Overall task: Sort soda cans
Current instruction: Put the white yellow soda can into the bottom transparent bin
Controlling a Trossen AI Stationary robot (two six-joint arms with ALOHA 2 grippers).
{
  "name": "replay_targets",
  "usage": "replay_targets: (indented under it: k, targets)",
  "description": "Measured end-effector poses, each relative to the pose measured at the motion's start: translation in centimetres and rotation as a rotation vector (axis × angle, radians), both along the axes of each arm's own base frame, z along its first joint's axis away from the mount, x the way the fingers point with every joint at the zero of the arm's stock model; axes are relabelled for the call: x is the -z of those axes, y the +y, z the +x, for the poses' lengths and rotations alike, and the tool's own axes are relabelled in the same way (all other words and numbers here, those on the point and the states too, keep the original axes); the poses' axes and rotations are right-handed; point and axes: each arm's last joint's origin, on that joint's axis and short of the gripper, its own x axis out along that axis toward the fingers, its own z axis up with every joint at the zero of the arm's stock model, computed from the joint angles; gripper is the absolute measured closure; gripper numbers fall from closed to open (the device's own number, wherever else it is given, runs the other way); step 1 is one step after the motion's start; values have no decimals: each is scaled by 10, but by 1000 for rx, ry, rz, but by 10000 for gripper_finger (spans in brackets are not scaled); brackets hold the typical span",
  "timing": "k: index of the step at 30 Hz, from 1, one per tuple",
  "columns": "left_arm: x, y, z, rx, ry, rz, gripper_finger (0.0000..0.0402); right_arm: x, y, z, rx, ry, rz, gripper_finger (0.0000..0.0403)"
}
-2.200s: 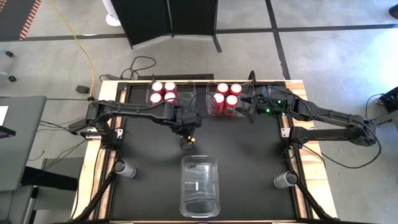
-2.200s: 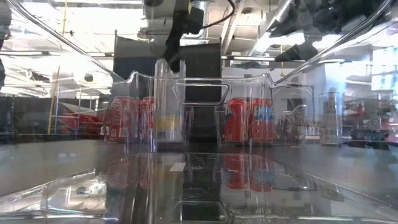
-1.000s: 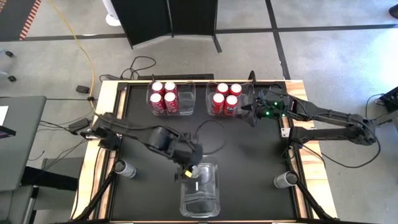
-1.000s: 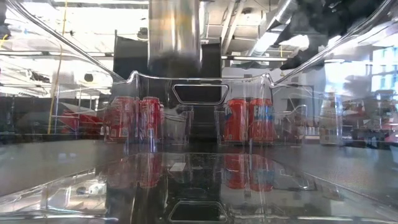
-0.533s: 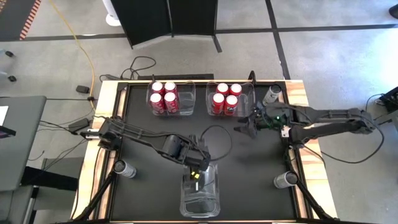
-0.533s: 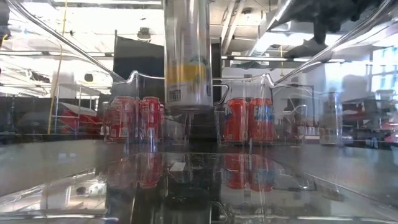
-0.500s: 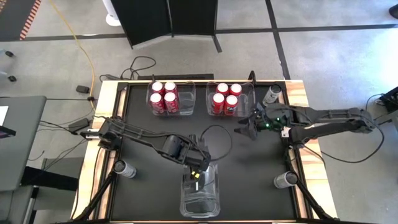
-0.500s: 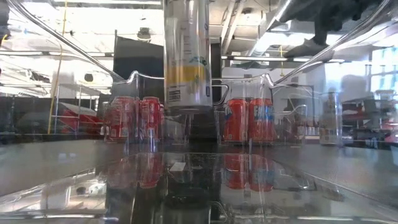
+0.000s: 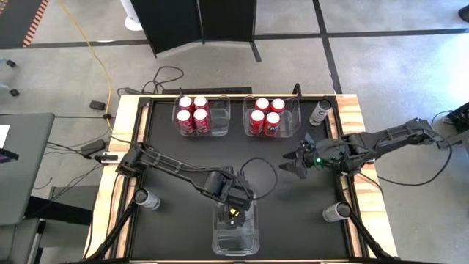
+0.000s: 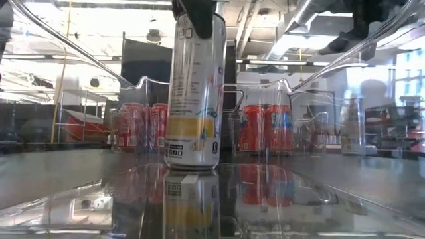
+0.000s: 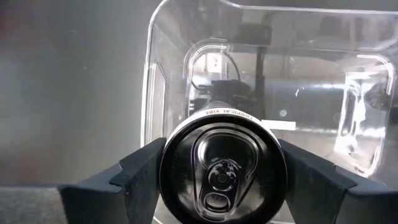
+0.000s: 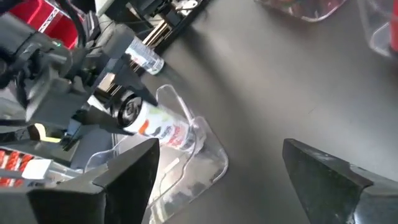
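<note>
**Silver can going down into the near bin**

The left gripper (image 11: 221, 180) pinches a silver can (image 10: 192, 93) by its upper rim, jaws pressed on either side of the top, and holds it upright inside the clear bin (image 9: 236, 233) at the tabletop's near edge. In the low view the can's base looks to be on the bin floor or just above it; the reflection makes that hard to settle. The step in hand is setting this can down. Next, I judge, the jaws should spread and the arm lift straight up, so the can is not tipped.

The right gripper (image 9: 294, 164) hovers over bare tabletop, jaws spread and holding nothing. One more silver can (image 9: 319, 113) stands at the far right corner, probably its next pick. Eight red cans sit in two far bins: the left four (image 9: 192, 111) and the right four (image 9: 266, 115).

The held can bears a yellow band, a barcode and small print around its rim, too small to read surely. The red cans' lettering is unreadable.
</note>
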Motion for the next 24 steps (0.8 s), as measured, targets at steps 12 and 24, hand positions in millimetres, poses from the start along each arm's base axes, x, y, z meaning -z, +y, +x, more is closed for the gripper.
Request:
replay_targets:
  k: [12, 24]
  targets:
    - [1, 0, 5, -15, -41, 31, 113, 8, 6, -6, 2, 88, 35, 54]
    - [-40, 8, -14, -66, -123, -5, 25, 8, 7, -7, 32, 96, 114, 54]
